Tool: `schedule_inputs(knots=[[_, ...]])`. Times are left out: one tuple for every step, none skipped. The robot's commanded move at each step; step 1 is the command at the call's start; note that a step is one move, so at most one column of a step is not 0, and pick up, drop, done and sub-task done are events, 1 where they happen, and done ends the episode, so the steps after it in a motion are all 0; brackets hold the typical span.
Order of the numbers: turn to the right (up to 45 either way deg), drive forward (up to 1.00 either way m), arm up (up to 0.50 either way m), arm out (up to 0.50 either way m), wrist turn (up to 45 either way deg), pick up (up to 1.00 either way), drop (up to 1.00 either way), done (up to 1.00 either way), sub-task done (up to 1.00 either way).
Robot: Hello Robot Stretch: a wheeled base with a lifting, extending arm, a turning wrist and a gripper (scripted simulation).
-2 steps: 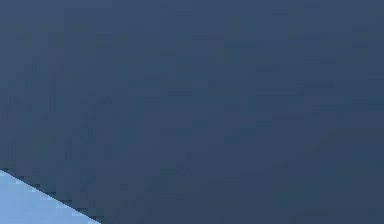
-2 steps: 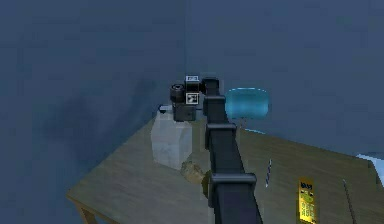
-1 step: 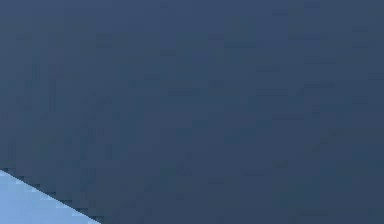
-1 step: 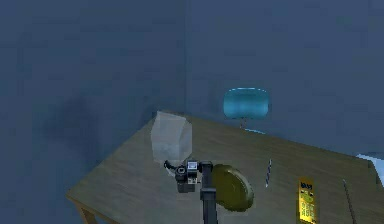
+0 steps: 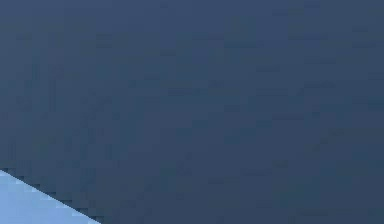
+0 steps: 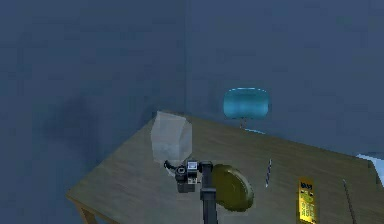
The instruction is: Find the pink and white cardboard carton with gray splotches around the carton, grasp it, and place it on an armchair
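I'm seeing the carton (image 6: pixel 171 137) standing upright on the wooden table (image 6: pixel 120 180), toward its far left part: a pale, whitish box with a gabled top. Just below it in the arm side view, the gripper (image 6: pixel 179 171) is showing at the end of the arm (image 6: pixel 208 203). With the carton sitting right behind the fingers, I cannot tell whether the gripper is holding anything, nor how its fingers are set. To the gripper's right, a round yellowish plate (image 6: pixel 234 187) is lying on the table. Past it are a thin stick-like thing (image 6: pixel 268 172) and a flat yellow and black item (image 6: pixel 307 198). At the table's far edge a teal lamp (image 6: pixel 247 103) is standing before a dark blue wall (image 6: pixel 90 60). The forward view is giving me a dark blue surface (image 5: pixel 200 90) with a paler blue wedge (image 5: pixel 30 205) at bottom left.
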Motion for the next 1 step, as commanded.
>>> schedule_inputs(knots=[[0.0,0.0,0.1,0.0,0.0,0.0,0.0,0.0,0.0]])
